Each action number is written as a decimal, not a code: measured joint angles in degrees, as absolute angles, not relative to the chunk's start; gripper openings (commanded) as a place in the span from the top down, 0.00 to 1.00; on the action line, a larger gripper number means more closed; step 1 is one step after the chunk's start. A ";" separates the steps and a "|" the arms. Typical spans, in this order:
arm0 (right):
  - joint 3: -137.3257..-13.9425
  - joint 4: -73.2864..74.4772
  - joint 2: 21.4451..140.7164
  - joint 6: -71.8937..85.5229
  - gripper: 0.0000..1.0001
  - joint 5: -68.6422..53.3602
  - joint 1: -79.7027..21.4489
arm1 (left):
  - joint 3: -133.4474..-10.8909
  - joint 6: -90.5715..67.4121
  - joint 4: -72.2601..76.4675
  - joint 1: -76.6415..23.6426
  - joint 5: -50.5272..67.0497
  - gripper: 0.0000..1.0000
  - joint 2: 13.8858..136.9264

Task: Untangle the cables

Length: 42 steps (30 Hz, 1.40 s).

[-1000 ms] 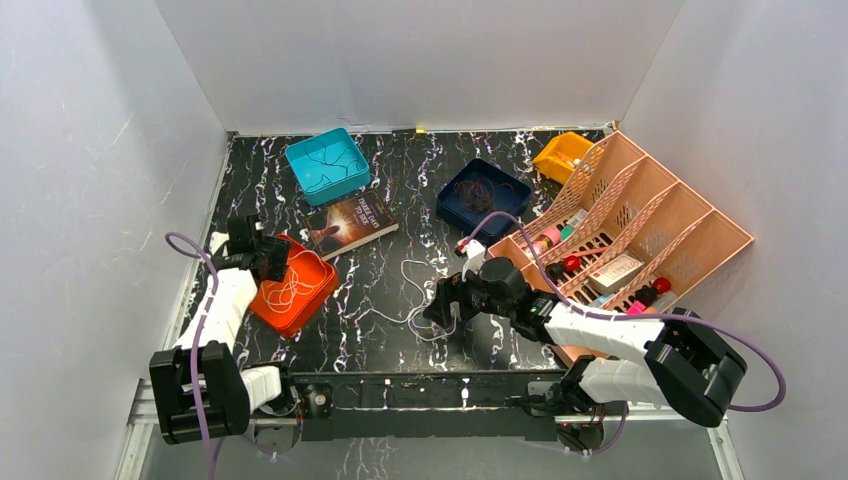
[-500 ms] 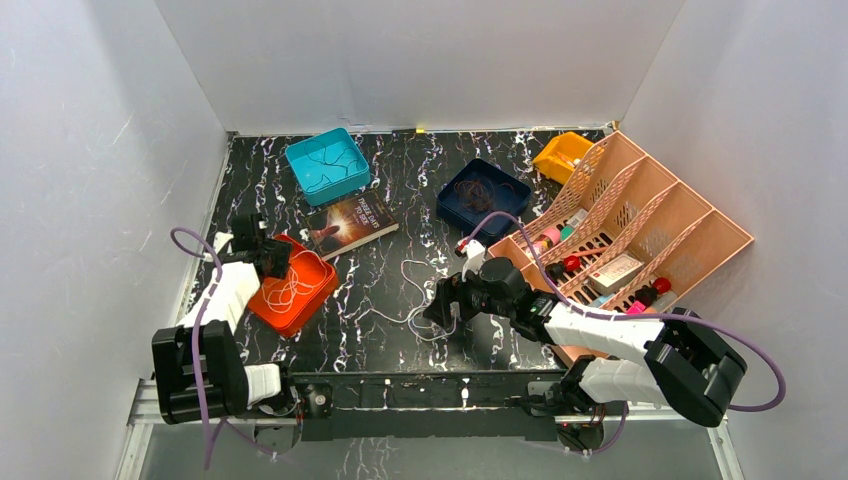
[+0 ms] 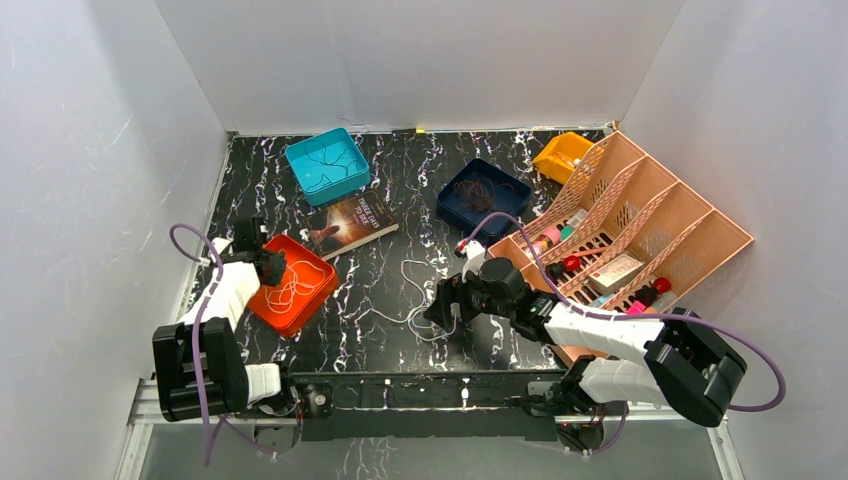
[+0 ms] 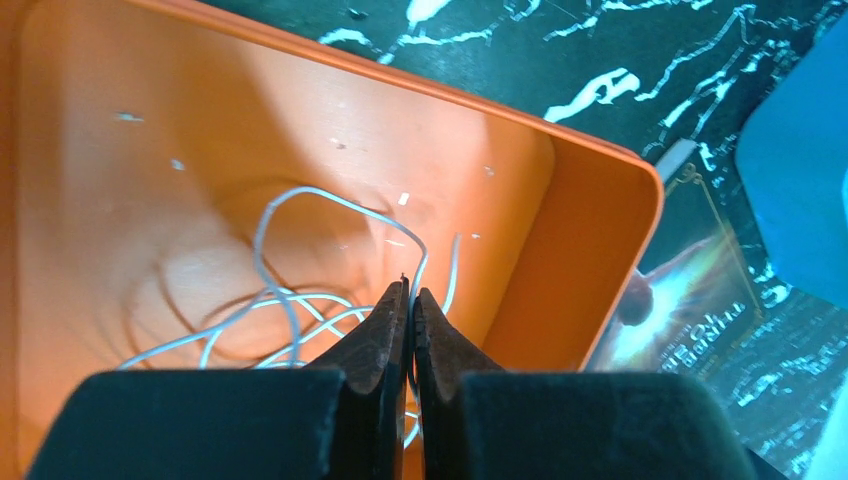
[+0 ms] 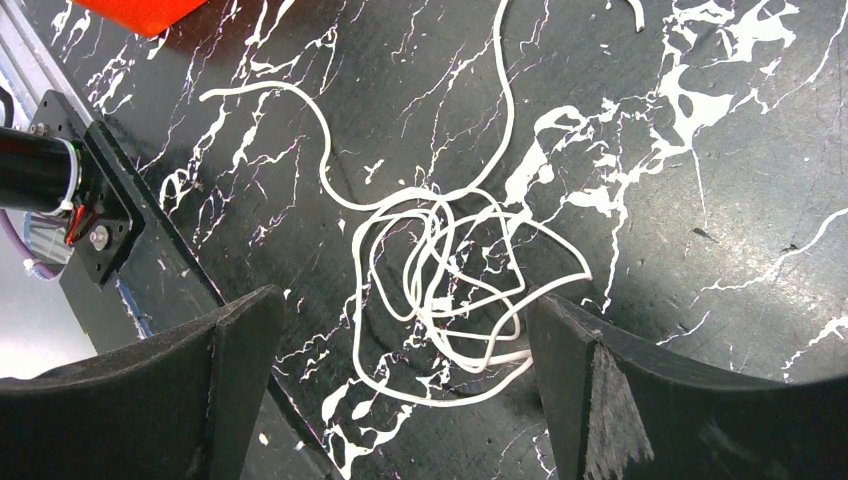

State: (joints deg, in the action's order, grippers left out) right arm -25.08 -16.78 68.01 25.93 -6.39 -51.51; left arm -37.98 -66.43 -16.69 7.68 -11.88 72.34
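Observation:
A white cable lies looped inside the orange tray, which sits at the left of the table. My left gripper hangs over that tray's left side with its jaws pressed together. One strand runs right up to the tips. A second tangle of white cable lies on the black marbled table near the front. My right gripper hovers just above it, wide open, with a finger on either side. Dark cable lies in the teal tray and brown cables in the navy tray.
At the back stand a teal tray, a navy tray and a yellow bin. A book lies beside the orange tray. A pink divided organizer fills the right side. The black mounting rail borders the tangle's near side.
My left gripper has gone from partly open to shut and moved down slightly toward the cable in the orange tray. The right arm and the tangle under it have not moved.

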 measured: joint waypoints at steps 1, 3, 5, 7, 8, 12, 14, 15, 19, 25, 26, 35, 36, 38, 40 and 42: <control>-25.08 -16.80 68.01 25.93 0.02 -6.39 -51.51 | -37.98 -66.19 -17.19 7.75 -12.43 1.00 72.27; -25.08 -16.78 68.01 25.93 0.02 -6.42 -51.51 | -37.98 -65.56 -18.39 7.90 -13.80 1.00 72.16; -25.08 -16.80 68.01 25.93 0.02 -6.42 -51.51 | -38.02 -64.95 -19.44 8.05 -15.07 1.00 72.16; -25.08 -16.80 68.01 25.93 0.01 -6.44 -51.51 | -38.11 -64.38 -20.53 8.21 -16.27 1.00 72.16; -25.08 -16.80 68.01 25.93 0.02 -6.44 -51.51 | -38.22 -64.07 -21.10 8.29 -16.95 1.00 72.16; -25.08 -16.80 68.01 25.93 0.02 -6.52 -51.51 | -38.89 -63.29 -23.09 8.69 -19.38 1.00 72.16; -25.08 -16.80 68.01 25.93 0.02 -6.59 -51.51 | -39.53 -62.98 -24.08 8.93 -20.60 1.00 72.16; -25.08 -16.80 68.01 25.93 0.02 -6.61 -51.51 | -39.75 -62.81 -24.32 9.02 -20.97 1.00 72.16; -25.08 -16.80 68.01 25.93 0.02 -6.61 -51.51 | -40.45 -62.08 -24.75 9.30 -22.09 0.98 72.16; -25.08 -16.80 68.01 25.93 0.02 -6.61 -51.51 | -41.80 -58.81 -24.67 9.32 -21.19 0.75 72.16; -25.08 -16.78 68.01 25.93 0.02 -6.61 -51.51 | -42.39 -57.98 -24.56 9.32 -20.73 0.70 72.16; -25.08 -16.36 67.37 26.04 0.02 -5.76 -51.51 | -47.35 -50.46 -24.08 9.32 -18.92 0.45 67.24; -25.08 -16.32 66.87 26.15 0.02 -5.13 -51.51 | -47.94 -49.19 -24.08 9.32 -18.70 0.44 66.26; -25.36 -15.79 65.89 26.20 0.02 -3.66 -51.51 | -49.25 -46.48 -24.08 9.32 -17.89 0.44 64.93; -26.65 -14.06 65.25 26.11 0.02 -1.43 -51.51 | -50.43 -43.90 -24.14 9.32 -16.71 0.44 64.40; -28.62 -12.32 65.14 25.89 0.02 0.86 -51.51 | -51.51 -41.12 -24.29 9.32 -14.72 0.44 64.29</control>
State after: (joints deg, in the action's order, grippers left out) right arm -28.62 -12.32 65.14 25.89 0.86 -51.51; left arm -51.51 -41.12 -24.29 9.32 -14.72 64.29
